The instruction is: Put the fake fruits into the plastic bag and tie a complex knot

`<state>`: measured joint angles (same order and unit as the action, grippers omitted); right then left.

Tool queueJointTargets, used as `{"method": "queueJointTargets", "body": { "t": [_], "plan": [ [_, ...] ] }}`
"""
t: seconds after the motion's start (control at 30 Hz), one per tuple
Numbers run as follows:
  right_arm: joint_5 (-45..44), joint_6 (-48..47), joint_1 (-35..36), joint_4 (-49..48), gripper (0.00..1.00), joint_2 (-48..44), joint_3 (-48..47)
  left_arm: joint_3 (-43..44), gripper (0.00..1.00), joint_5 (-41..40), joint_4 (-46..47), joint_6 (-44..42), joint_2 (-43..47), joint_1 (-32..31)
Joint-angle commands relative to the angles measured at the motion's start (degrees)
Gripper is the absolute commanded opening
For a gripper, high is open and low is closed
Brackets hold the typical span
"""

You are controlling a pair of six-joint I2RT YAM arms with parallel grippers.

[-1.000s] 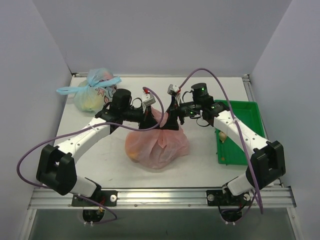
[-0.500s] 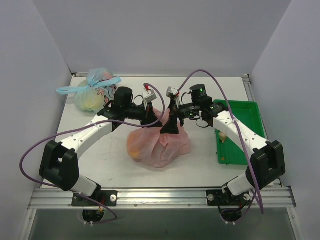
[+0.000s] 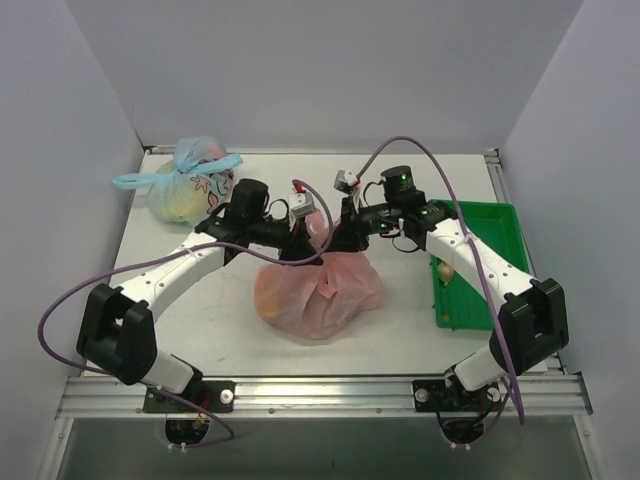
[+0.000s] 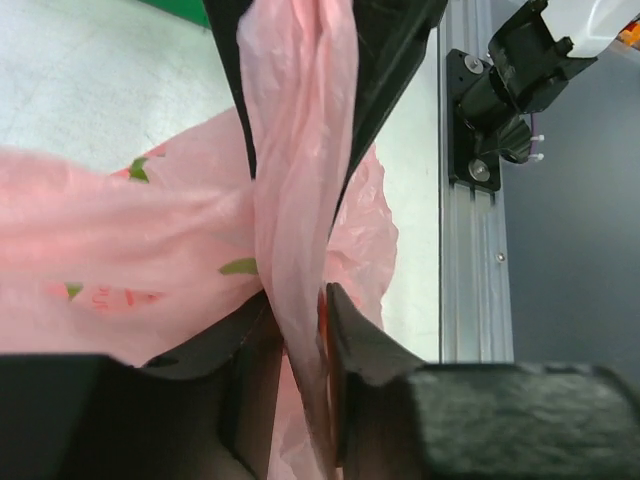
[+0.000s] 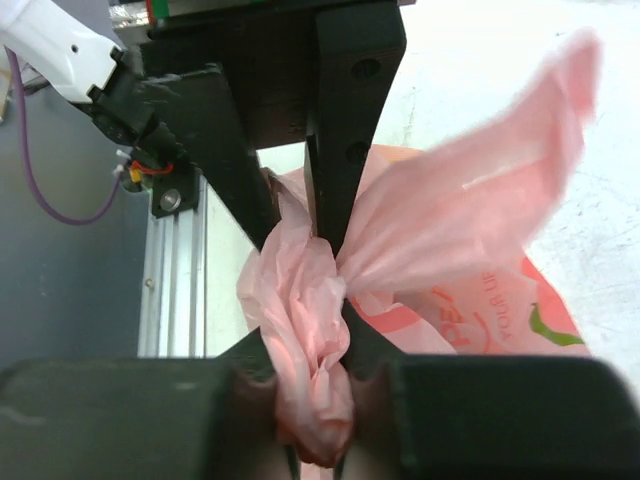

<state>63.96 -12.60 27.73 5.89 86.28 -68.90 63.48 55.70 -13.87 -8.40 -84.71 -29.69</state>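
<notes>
Thin translucent pink peach-print plastic bag [image 3: 318,292] sits mid-table. Jaws of the right gripper [image 5: 305,345] are clamped on its twisted top; those of the left gripper are opening around it.

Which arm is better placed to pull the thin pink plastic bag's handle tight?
Probably right: the right gripper is clamped on the twisted pink handle; the left gripper looks looser around it.

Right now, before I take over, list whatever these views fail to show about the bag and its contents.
Top view: fake fruits are only an orange smudge through the plastic bag; count unreadable.
Top view: left gripper and right gripper cover the bag's neck, so any knot is hidden; wrist views show only pinched strands.
Top view: pale piece in the green tray is too small to identify.
</notes>
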Motion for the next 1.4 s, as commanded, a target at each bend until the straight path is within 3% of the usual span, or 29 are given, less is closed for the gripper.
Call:
{"method": "queueJointTargets", "body": {
  "t": [0.0,0.03,0.2,0.33,0.43,0.6,0.67,0.8,0.93,1.1,1.3,1.33,1.37],
  "plan": [
    [3.0,-0.2,-0.5,-0.6,0.0,-0.1,-1.6,2.1,0.35,1.1,-4.3,-5.7,3.2,-0.3],
    [3.2,-0.6,-0.5,-0.5,0.0,-0.3,-1.5,2.5,0.42,1.2,-4.9,-6.0,3.4,-0.3],
    [3.4,-2.5,-0.7,-0.4,0.0,-1.0,-1.6,4.8,0.54,1.2,-9.2,-5.4,9.4,3.1],
    [4.1,-6.9,-0.6,0.0,0.0,-3.0,0.0,7.4,0.64,1.1,-9.1,2.1,13.5,12.6],
    [2.8,-11.5,0.5,0.9,0.0,-4.1,0.6,11.1,0.69,0.7,-9.1,5.2,12.5,17.0],
    [1.5,-19.3,1.9,3.1,0.0,-4.7,0.0,17.1,0.77,1.3,-8.9,13.5,5.1,16.7],
    [1.5,-23.6,2.3,4.9,0.0,-4.9,-0.5,17.1,0.78,6.2,-8.0,12.2,4.0,16.6],
    [2.0,-29.5,3.4,8.0,0.0,-5.8,-0.7,9.0,0.86,9.4,0.8,1.1,7.9,17.0],
    [1.9,-34.2,4.7,10.8,0.0,-6.3,-0.5,8.1,0.86,14.0,3.2,0.1,6.4,16.8],
    [1.5,-35.6,5.6,12.2,0.0,-6.3,-0.6,5.3,0.86,14.1,11.6,3.9,5.9,15.0],
    [1.2,-35.7,5.8,12.9,0.0,-5.8,-1.7,6.2,0.81,16.4,6.3,-1.0,4.5,13.9],
    [1.0,-35.7,5.9,13.1,0.0,-5.6,-1.7,6.4,0.79,17.0,5.6,-1.5,4.2,13.7],
    [0.8,-35.7,5.8,13.0,0.0,-5.5,-1.8,6.5,0.71,17.2,3.8,-2.5,3.9,13.6]
  ]
}}
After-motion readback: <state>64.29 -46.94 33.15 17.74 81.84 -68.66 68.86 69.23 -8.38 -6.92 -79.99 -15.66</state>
